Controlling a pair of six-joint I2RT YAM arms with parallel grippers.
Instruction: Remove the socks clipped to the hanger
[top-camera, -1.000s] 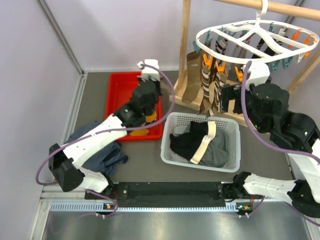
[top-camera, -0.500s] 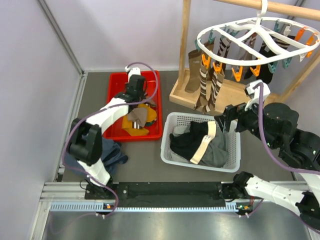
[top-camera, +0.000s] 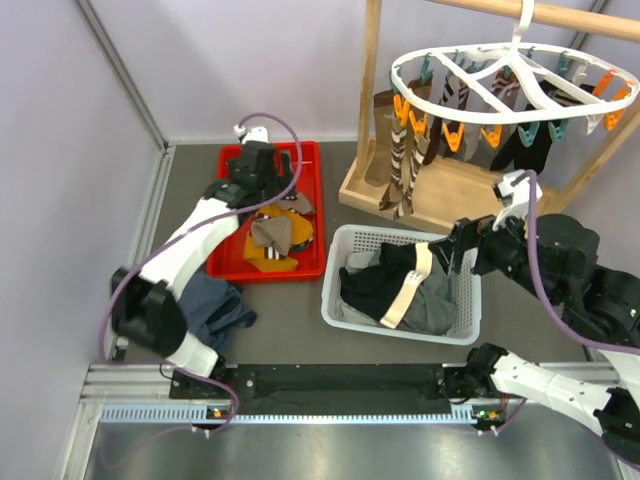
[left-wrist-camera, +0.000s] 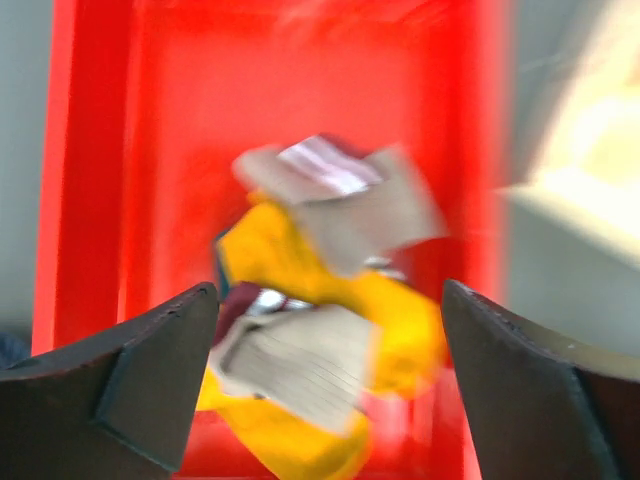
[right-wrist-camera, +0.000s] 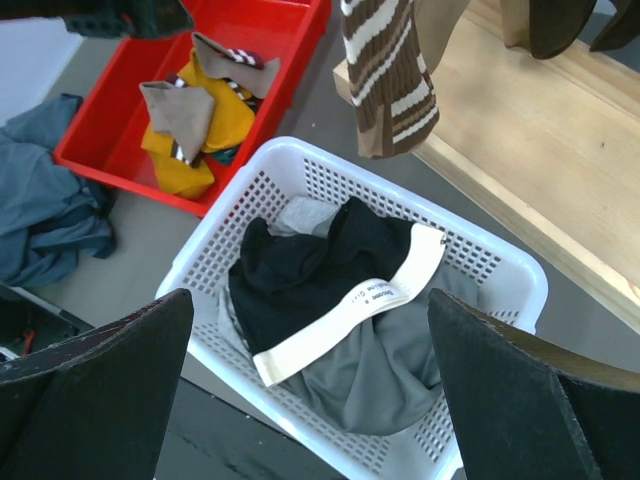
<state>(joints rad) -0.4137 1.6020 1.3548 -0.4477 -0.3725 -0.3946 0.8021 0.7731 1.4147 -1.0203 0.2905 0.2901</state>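
Note:
The white oval hanger (top-camera: 510, 75) hangs from the wooden pole with several socks clipped to it: brown-white striped ones (top-camera: 405, 165), a brown one (top-camera: 385, 125) and black ones (top-camera: 525, 150). A striped sock (right-wrist-camera: 390, 70) also dangles at the top of the right wrist view. Loose mustard and beige socks (top-camera: 272, 235) lie in the red tray (top-camera: 225, 160). My left gripper (top-camera: 265, 195) hovers open over that pile (left-wrist-camera: 300, 350), holding nothing. Over the basket's right side and below the hanger, my right gripper (top-camera: 460, 245) is open and empty.
A white basket (top-camera: 340, 300) with black and grey clothes (top-camera: 400, 285) stands in the middle, right of the tray. A blue-grey garment (top-camera: 215, 305) lies crumpled at the left. The light wooden rack (top-camera: 372, 80) and its base board (top-camera: 450, 195) stand behind the basket.
My left gripper opened over the red tray and a beige sock dropped onto the pile. My right gripper came down and away from the hanger's clips to above the basket.

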